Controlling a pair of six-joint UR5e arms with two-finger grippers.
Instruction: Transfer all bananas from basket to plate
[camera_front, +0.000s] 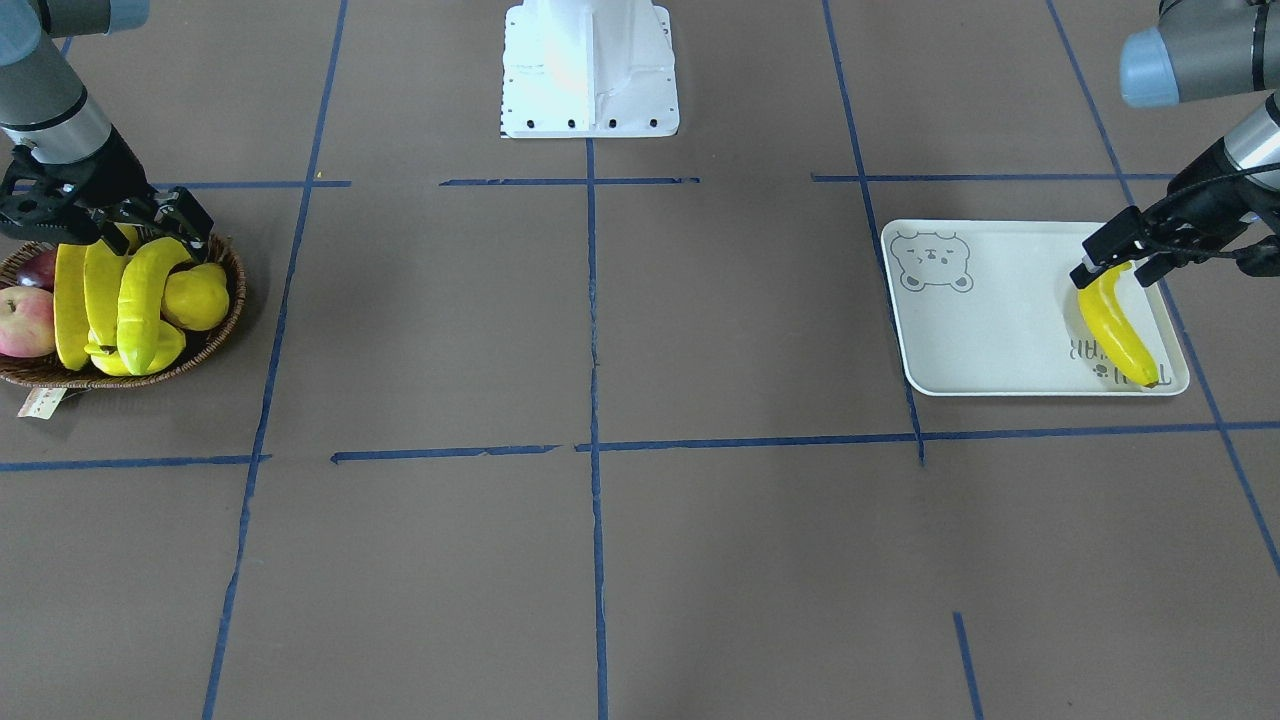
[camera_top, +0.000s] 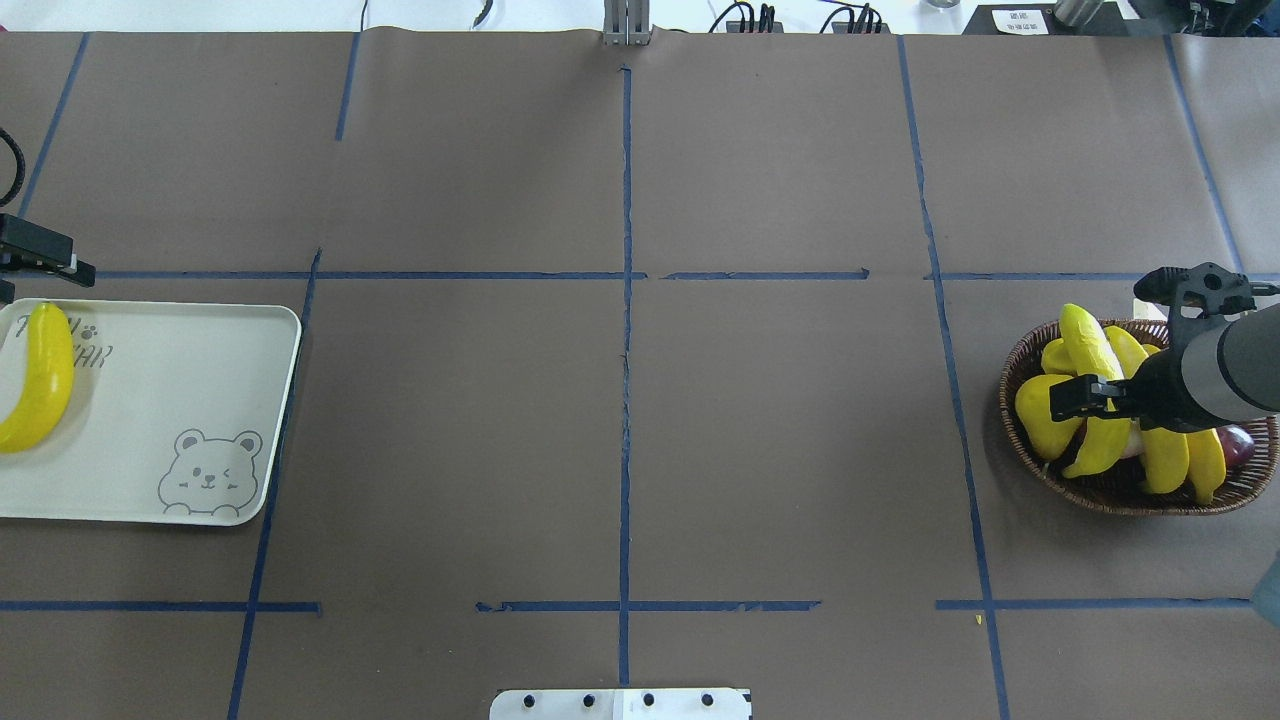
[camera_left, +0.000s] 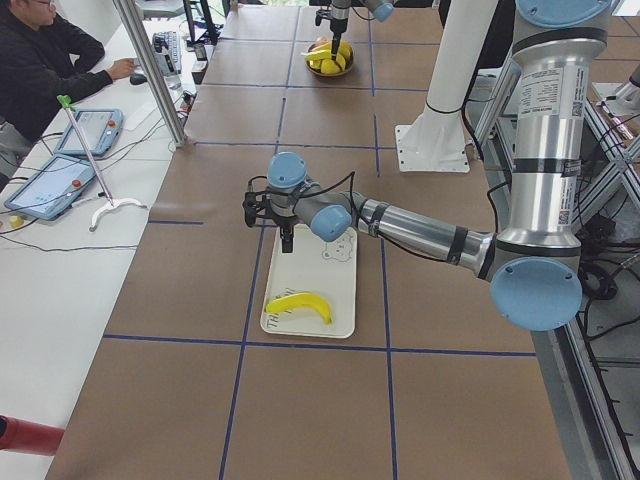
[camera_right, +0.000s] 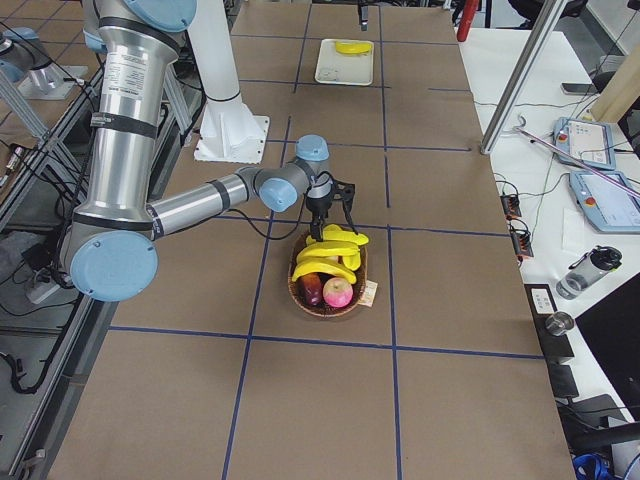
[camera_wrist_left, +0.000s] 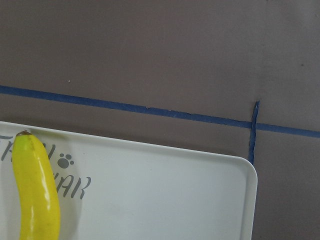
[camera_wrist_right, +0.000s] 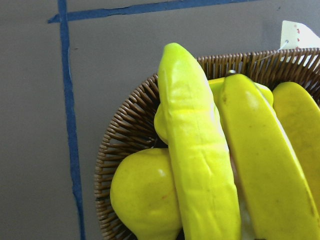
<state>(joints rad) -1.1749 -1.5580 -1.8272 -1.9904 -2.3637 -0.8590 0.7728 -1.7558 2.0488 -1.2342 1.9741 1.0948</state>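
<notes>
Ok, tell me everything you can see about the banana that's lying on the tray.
The banana is bright yellow, smooth and glossy, plastic-looking and gently curved, with a dark tip at each end. It lies flat on the plate, along the short edge at the lettering end. It partly covers the grey letters and is far from the bear face. Only the plate touches it. The left gripper hangs open above one end, clear of it in the exterior left view.

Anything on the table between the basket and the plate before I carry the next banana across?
Nothing: in the overhead view the stretch from the basket to the plate is bare brown table paper, crossed only by blue tape lines.
</notes>
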